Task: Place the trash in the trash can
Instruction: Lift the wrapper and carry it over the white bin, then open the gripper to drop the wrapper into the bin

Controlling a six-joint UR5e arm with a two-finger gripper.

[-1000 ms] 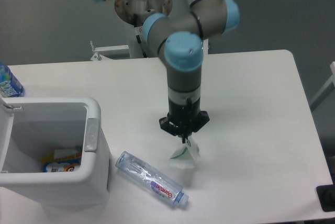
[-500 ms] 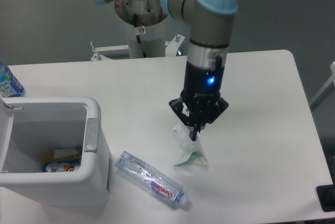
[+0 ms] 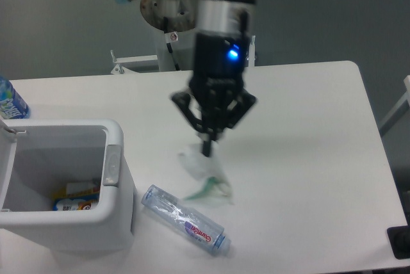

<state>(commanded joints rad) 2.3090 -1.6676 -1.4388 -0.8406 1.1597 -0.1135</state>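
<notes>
At centre frame, the gripper (image 3: pixel 206 148) hangs over the tabletop (image 3: pixel 307 133), its jaws pinching the top of a crumpled white plastic wrapper (image 3: pixel 204 175) that dangles blurred just above the surface. Below it, lower centre, the clear bottle with the pink-red label (image 3: pixel 186 219) lies on its side beside the white trash can (image 3: pixel 67 184) at lower left, which stands open with wrappers inside.
</notes>
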